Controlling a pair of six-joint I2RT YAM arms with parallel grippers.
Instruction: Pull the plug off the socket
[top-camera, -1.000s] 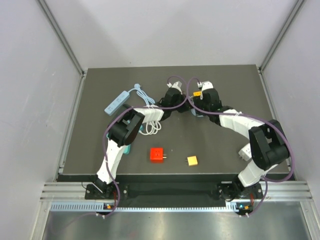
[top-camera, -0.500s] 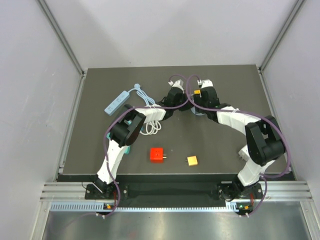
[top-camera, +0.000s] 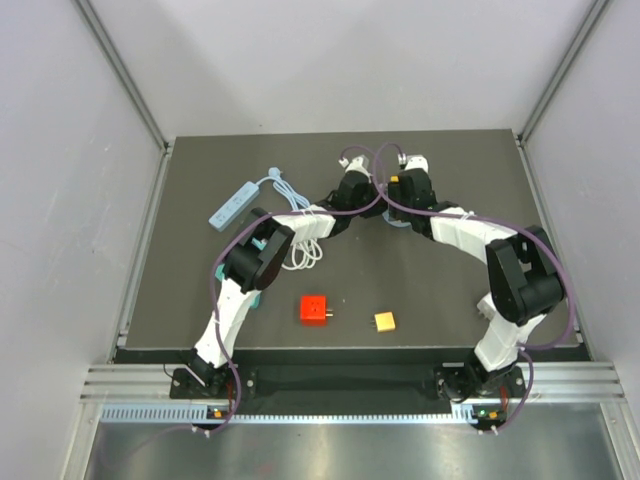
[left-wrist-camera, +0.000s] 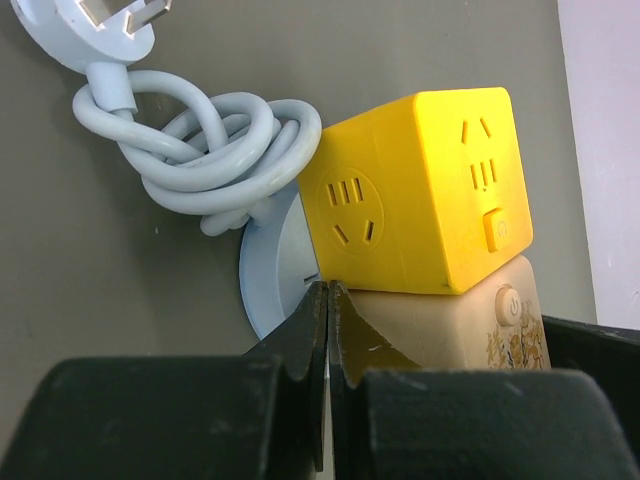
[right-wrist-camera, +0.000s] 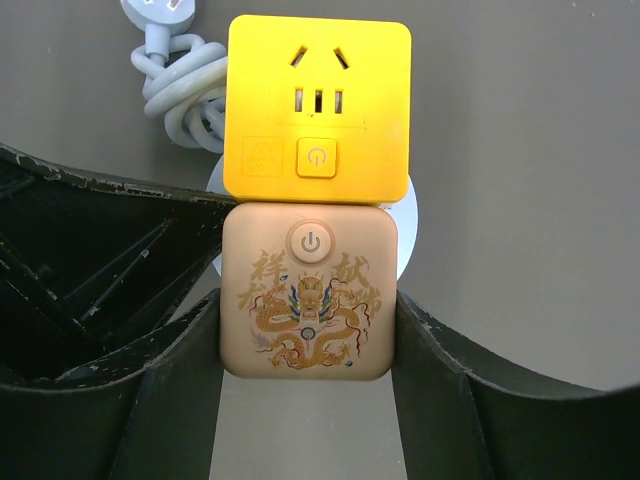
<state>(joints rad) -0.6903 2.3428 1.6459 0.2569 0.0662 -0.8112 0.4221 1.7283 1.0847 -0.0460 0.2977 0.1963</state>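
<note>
As the right hand (right-wrist-camera: 308, 330) clamps the socket (right-wrist-camera: 308, 300), the plug (right-wrist-camera: 318, 105) points straight ahead.

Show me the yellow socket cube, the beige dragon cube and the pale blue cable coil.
yellow socket cube (right-wrist-camera: 318, 108): right wrist view, top face slots.
beige dragon cube (right-wrist-camera: 309, 300): right wrist view, dragon print.
pale blue cable coil (left-wrist-camera: 285, 140): left wrist view, bundled loops.

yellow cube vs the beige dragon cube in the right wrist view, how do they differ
The yellow cube is plain; the beige cube bears a gold dragon print. The yellow cube's top face shows socket holes and a power button; the beige cube's shows only a button. The right gripper clamps the beige cube's sides; the yellow cube sits beyond its fingers. Both are rounded cubes, butted together.
</note>
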